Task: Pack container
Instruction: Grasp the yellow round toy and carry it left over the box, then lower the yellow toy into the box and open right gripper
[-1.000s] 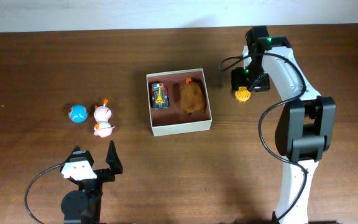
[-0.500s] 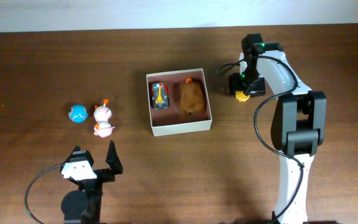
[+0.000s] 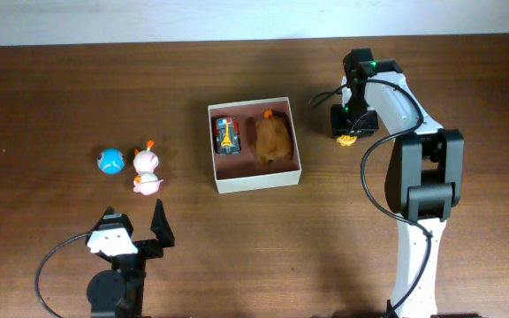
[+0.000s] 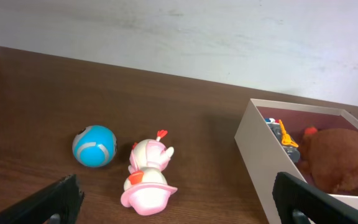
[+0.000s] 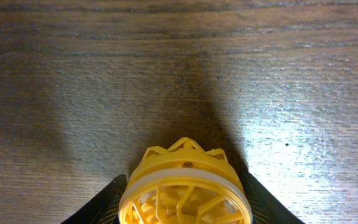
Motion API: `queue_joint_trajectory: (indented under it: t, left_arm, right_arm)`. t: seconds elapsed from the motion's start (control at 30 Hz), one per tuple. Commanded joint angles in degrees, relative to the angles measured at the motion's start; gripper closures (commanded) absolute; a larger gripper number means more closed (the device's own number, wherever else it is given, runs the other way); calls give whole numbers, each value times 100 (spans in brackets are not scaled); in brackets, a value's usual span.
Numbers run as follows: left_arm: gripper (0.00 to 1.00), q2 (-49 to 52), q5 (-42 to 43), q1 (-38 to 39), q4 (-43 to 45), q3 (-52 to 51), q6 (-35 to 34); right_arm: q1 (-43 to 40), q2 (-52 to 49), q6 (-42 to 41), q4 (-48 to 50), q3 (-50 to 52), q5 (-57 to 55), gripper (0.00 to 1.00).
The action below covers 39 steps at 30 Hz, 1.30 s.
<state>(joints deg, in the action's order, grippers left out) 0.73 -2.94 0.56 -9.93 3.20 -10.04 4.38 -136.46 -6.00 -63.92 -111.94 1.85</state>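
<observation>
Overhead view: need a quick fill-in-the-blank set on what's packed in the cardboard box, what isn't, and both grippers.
1. The square cream-walled cardboard container holds ___ toys: a small toy car and a brown plush.
2. The blue ball and the pink-and-white bird toys lie ___ the container.
3. The ribbed plastic toy between the right gripper fingers is ___ in colour.
4. The left gripper has its jaws ___.

Missing: two; outside; yellow; open

Robot lab
On the wooden counter (image 3: 51, 88), left arm (image 3: 113, 287) and right arm (image 3: 409, 110) trail cables (image 3: 371, 190); behind the counter, a plain white wall (image 4: 229, 37).
</observation>
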Motion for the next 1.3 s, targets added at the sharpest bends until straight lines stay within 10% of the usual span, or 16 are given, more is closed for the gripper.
queue_joint_trajectory:
  t: [0.0,0.73,1.27]
  left_arm:
    - [0,-44,63,-35,15,-33,94]
    - [1,-44,61,-35,15,-33,94]
    - [0,-44,61,-35,17,-33,94]
  right_arm:
    - [4,-72,-48,-74,39,-125,53]
    - [527,101,883,-2747,-3246,2140,53]
    - [2260,87,483,-1528,-2994,1626,50]
